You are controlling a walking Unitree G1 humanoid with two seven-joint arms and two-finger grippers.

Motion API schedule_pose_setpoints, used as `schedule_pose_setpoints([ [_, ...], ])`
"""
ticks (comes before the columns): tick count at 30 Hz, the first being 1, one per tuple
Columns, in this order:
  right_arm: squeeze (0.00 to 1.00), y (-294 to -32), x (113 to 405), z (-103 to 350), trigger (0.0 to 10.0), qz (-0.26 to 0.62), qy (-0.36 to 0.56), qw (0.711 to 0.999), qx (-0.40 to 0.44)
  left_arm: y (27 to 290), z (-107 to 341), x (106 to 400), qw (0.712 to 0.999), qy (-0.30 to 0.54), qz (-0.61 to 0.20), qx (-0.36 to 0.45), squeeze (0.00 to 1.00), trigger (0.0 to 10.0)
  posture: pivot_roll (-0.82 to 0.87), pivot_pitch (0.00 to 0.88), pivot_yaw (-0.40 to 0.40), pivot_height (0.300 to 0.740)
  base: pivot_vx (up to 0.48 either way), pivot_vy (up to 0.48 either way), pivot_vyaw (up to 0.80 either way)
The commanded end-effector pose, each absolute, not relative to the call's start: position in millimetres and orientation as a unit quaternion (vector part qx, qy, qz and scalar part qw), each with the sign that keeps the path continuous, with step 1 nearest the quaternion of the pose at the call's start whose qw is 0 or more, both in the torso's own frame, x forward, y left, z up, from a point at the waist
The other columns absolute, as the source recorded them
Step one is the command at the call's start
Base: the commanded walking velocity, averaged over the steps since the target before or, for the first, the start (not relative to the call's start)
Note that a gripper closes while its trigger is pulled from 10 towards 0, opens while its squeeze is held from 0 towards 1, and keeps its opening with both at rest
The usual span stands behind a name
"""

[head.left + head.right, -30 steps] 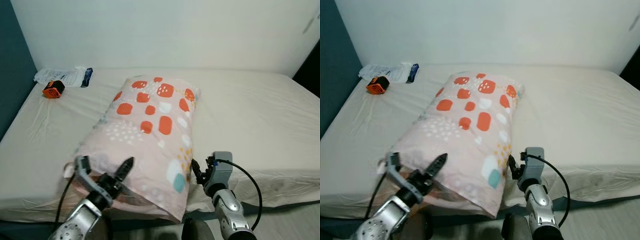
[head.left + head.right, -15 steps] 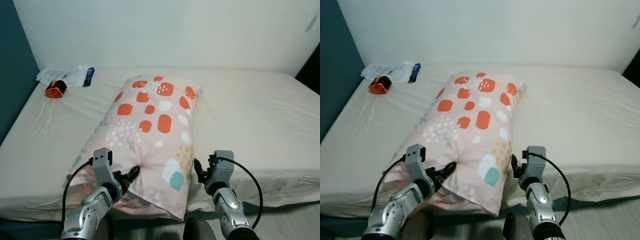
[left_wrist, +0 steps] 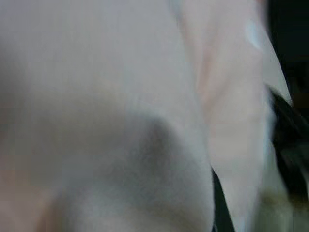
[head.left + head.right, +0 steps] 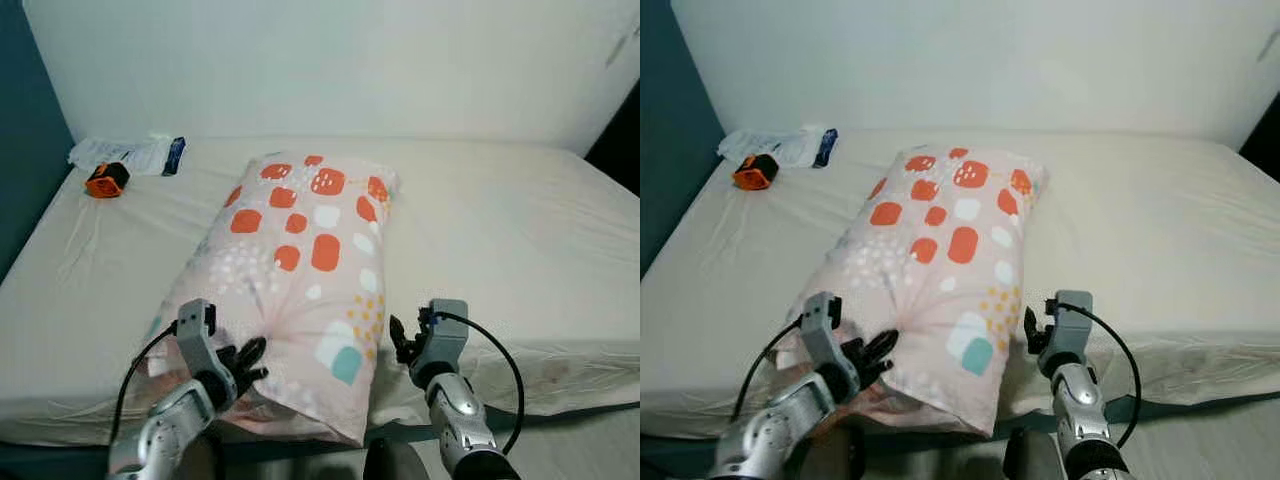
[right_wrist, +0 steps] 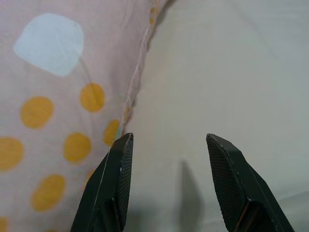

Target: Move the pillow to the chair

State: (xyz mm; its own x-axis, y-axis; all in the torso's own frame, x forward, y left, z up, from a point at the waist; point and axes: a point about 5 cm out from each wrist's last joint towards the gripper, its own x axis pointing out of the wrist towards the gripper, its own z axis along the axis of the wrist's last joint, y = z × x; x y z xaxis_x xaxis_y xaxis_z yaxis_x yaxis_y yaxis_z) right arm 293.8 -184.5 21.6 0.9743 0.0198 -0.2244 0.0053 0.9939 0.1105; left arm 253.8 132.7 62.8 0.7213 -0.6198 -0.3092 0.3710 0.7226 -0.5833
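The pillow (image 4: 300, 240), pink with orange, white and teal spots, lies lengthwise on the bed (image 4: 500, 230), its near end at the front edge. My left gripper (image 4: 245, 358) is shut on the middle of the pillow's near end, and the fabric puckers around its fingers. The left wrist view is a blur of pink pillow fabric (image 3: 120, 96) pressed close, with one black finger (image 3: 289, 125) at the side. My right gripper (image 4: 397, 340) stands open just right of the pillow's near right edge. Its fingers straddle bare sheet beside the pillow's seam (image 5: 137, 82).
An orange and black object (image 4: 105, 180), a white plastic packet (image 4: 120, 152) and a dark blue item (image 4: 173, 155) lie at the bed's far left corner. A teal wall (image 4: 20, 150) borders the left, a white wall the back. The right half of the bed is bare sheet.
My left gripper, wide open a second ago, has closed onto the middle of the pillow's near end and bunched the fabric. The right gripper has hardly moved.
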Motion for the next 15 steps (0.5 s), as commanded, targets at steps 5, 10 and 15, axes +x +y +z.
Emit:
schedule_pose_setpoints([
  [5, 0.00, -194, 296, 24, 10.0, -0.018, 0.106, 0.993, 0.055, 143, 69, 251, 0.875, 0.277, -0.345, -0.196, 0.00, 0.0, 0.12, 0.013, -0.122, 0.561, 0.000, 0.000, 0.00],
  [10, 0.00, -198, 297, 25, 10.0, -0.025, 0.104, 0.993, 0.055, 171, 81, 256, 0.884, 0.274, -0.354, -0.134, 0.00, 0.0, 0.12, 0.011, -0.121, 0.561, 0.000, 0.000, 0.00],
  [15, 0.00, -199, 296, 25, 10.0, -0.030, 0.103, 0.993, 0.056, 208, 83, 247, 0.869, 0.317, -0.379, 0.028, 0.00, 0.0, 0.12, 0.006, -0.117, 0.561, 0.000, 0.000, 0.00],
])
